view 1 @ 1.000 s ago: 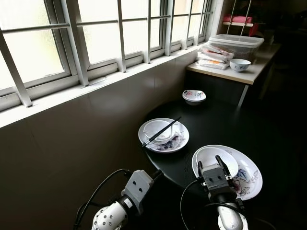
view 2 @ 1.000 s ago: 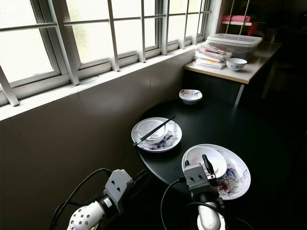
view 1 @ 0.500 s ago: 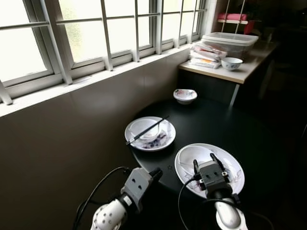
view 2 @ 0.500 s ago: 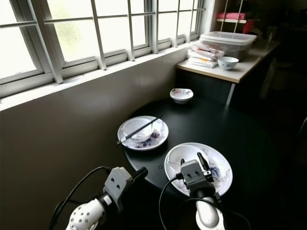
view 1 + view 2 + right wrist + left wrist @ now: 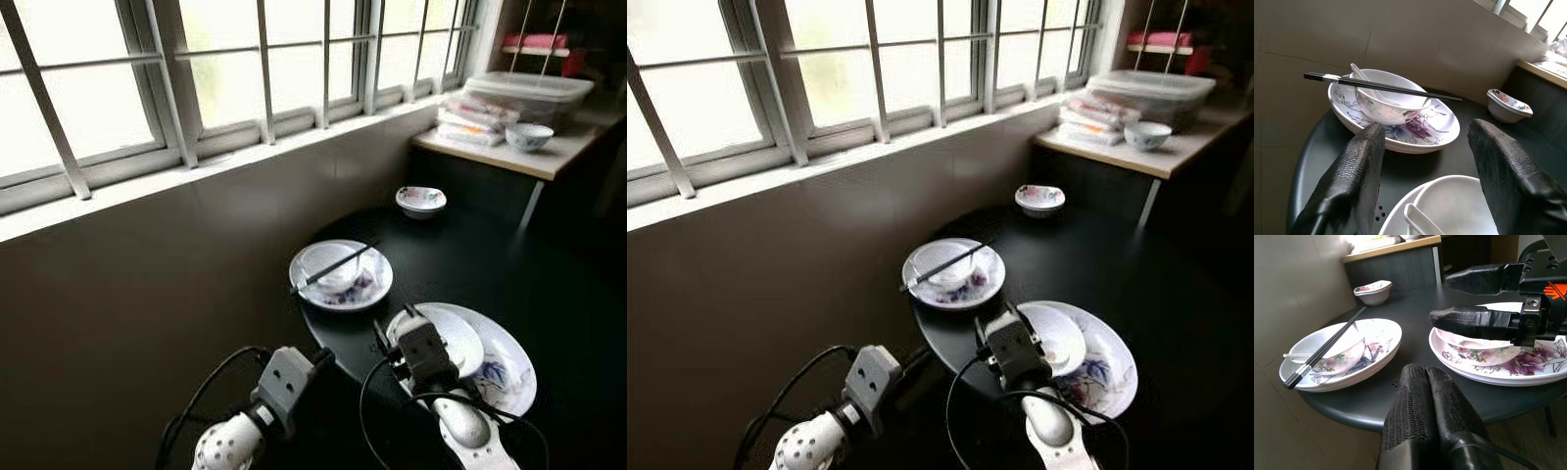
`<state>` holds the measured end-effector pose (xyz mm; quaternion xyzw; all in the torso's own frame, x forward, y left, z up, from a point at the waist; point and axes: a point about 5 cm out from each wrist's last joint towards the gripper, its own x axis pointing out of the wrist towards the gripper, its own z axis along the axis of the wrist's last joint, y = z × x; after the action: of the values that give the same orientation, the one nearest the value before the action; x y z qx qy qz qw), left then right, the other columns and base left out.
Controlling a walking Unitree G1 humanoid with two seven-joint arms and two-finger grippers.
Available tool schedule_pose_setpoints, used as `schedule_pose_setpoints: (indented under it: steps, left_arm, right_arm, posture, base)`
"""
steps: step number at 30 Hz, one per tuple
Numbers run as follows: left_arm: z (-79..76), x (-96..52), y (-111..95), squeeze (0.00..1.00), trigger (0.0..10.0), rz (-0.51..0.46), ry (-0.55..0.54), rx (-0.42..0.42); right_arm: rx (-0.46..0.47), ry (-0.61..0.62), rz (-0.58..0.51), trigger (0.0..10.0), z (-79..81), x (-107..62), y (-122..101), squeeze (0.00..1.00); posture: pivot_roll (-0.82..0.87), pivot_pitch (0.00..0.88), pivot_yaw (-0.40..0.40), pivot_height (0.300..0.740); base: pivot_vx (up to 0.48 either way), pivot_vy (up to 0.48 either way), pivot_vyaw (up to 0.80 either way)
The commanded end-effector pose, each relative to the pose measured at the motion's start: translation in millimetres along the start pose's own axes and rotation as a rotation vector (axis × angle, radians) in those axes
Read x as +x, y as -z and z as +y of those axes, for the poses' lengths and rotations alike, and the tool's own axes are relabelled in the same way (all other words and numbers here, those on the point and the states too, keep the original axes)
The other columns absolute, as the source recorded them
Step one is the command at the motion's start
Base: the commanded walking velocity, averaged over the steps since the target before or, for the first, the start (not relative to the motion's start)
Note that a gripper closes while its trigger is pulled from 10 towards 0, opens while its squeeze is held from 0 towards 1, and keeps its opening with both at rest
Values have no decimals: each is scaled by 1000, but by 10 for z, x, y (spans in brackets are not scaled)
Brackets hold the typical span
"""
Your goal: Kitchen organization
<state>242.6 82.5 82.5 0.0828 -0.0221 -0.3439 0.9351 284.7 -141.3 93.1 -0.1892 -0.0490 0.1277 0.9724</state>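
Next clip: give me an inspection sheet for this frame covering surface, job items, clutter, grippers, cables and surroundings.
Surface: round black table, beside the tiled wall.
Job items: far plate holding a bowl with a spoon in it and chopsticks across it; near plate holding a shallow bowl; small bowl apart at the table's far edge.
Clutter: nothing seen on the table.
Grippers: right gripper open, over the near plate's bowl; left gripper shut, low before the table edge.
Cables: black cables loop at both wrists.
Surroundings: barred window; side counter with a plastic tub, packets and another bowl.
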Motion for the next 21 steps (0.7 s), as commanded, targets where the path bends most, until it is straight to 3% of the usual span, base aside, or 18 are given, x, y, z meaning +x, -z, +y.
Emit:
schedule_pose_setpoints:
  steps: [1,5,21]
  left_arm:
    - [33,9,-10,0,10000,0,-6,21]
    - [36,11,-3,0,10000,2,-9,23]
    - [45,1,6,0,10000,6,-18,22]
  right_arm:
    - [32,-19,-2,10000,6,48,-11,0]
    - [108,-48,59,10000,-3,103,80,0]
    - [17,-72,151,10000,-137,195,182,0]
  posture:
    - [33,0,-21,740]
    - [36,0,-22,740]
    - [42,0,-25,740]
  base:
    - [0,0,0]
    - [0,0,0]
    - [0,0,0]
